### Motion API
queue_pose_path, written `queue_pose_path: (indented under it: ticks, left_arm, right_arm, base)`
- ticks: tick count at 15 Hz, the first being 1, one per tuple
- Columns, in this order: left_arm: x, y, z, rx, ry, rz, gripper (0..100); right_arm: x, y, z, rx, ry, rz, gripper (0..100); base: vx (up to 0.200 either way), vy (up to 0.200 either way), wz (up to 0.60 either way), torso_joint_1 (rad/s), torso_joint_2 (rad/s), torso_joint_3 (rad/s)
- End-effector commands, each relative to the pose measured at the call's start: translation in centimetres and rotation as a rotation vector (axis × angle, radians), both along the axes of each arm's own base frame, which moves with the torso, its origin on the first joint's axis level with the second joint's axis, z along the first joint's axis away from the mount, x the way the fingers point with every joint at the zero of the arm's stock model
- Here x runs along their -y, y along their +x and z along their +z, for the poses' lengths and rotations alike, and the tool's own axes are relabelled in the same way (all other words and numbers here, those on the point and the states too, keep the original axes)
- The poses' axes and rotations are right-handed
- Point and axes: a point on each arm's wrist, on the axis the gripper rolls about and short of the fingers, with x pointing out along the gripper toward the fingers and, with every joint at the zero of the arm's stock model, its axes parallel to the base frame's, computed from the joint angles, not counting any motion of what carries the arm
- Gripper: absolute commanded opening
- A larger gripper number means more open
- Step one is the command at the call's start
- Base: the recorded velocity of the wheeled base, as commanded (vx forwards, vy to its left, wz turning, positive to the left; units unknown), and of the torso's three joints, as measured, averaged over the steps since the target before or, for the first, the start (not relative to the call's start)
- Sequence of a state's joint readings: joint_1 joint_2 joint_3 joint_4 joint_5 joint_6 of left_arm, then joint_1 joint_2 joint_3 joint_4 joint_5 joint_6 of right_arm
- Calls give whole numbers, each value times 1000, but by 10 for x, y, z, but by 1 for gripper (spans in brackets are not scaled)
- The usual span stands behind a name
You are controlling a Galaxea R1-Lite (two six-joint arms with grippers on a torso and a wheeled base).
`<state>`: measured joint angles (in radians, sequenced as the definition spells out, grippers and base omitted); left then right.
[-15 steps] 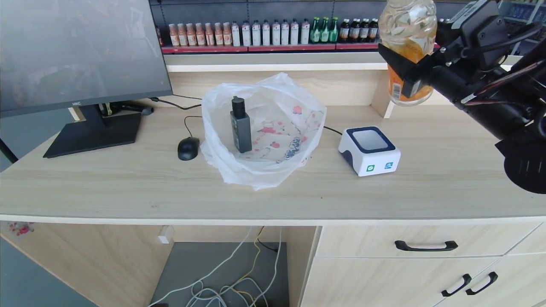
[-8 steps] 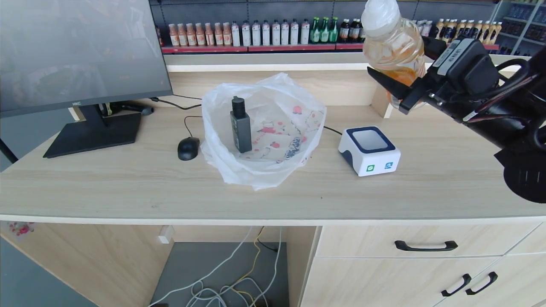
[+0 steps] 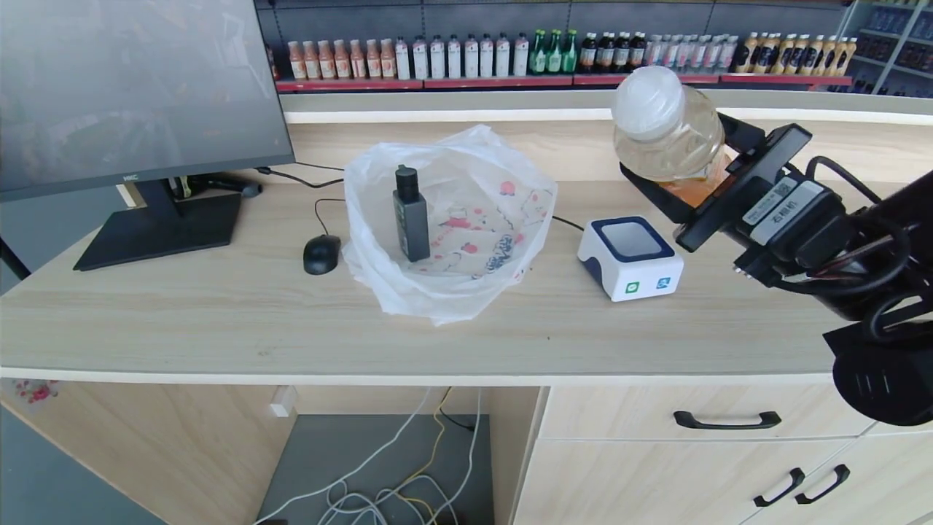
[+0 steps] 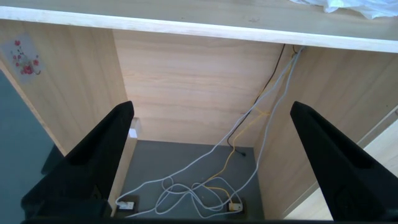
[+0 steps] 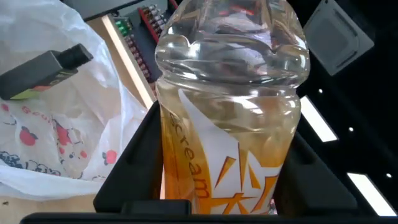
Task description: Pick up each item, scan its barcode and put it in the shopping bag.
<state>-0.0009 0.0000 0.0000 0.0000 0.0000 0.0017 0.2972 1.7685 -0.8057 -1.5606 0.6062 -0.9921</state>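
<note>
Bottle (image 3: 667,131) beside scanner (image 3: 630,257)
Our right gripper (image 3: 681,179) clamps it, cap tilted toward us; scanner lies below-left, toward counter's (image 3: 219,328) front; left gripper (image 4: 211,109) gapes.

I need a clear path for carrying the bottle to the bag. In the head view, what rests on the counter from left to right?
monitor → mouse → shopping bag → scanner

Glossy clear plastic bottle with orange label (image 3: 678,149); crinkled translucent white plastic shopping bag (image 3: 510,168); smooth white-and-navy plastic scanner box (image 3: 630,259); the pale wood-grain table (image 3: 219,306) has a matt finish.
</note>
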Motion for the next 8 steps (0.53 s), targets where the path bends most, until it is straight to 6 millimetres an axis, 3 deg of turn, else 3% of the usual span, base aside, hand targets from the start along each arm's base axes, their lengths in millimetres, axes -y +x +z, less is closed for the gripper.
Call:
queue_pose_path:
  ticks: [1, 8]
  left_arm:
    - [0, 0, 0, 0, 0, -1, 100]
    - [0, 0, 0, 0, 0, -1, 100]
  right_arm:
    - [-10, 4, -26, -72, -43, 41, 0]
    - [-17, 26, -37, -55, -82, 53, 0]
  base:
    - [0, 0, 0, 0, 0, 0]
    - [0, 0, 0, 0, 0, 0]
